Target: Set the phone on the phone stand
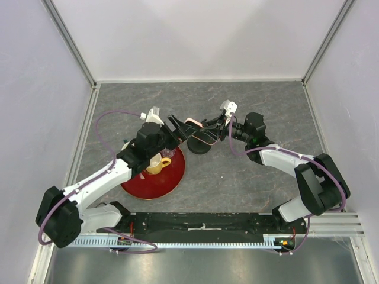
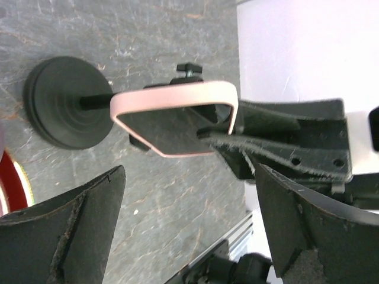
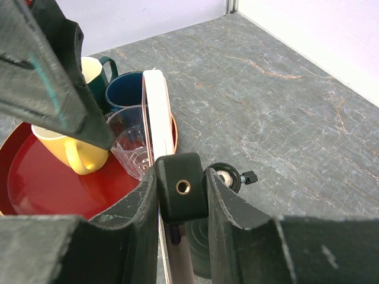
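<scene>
The phone [image 2: 174, 118], black screen with a pink rim, stands on edge above the table at the clamp head [image 3: 182, 186] of the phone stand. The stand's round black base [image 2: 65, 100] rests on the table, with its thin post running to the phone. My right gripper [image 3: 180, 176] is shut on the clamp head, with the phone [image 3: 155, 112] edge-on beside its left finger. My left gripper [image 2: 189, 171] is wide open and empty, just short of the phone. From above, the phone [image 1: 197, 124] lies between the left gripper [image 1: 176, 125] and the right gripper [image 1: 208, 131], above the base [image 1: 198, 146].
A red round tray [image 1: 148, 189] lies left of the stand under my left arm. It holds a yellow mug [image 3: 59, 148], a dark blue mug [image 3: 124, 89] and a clear glass [image 3: 133, 145]. White walls enclose the grey table.
</scene>
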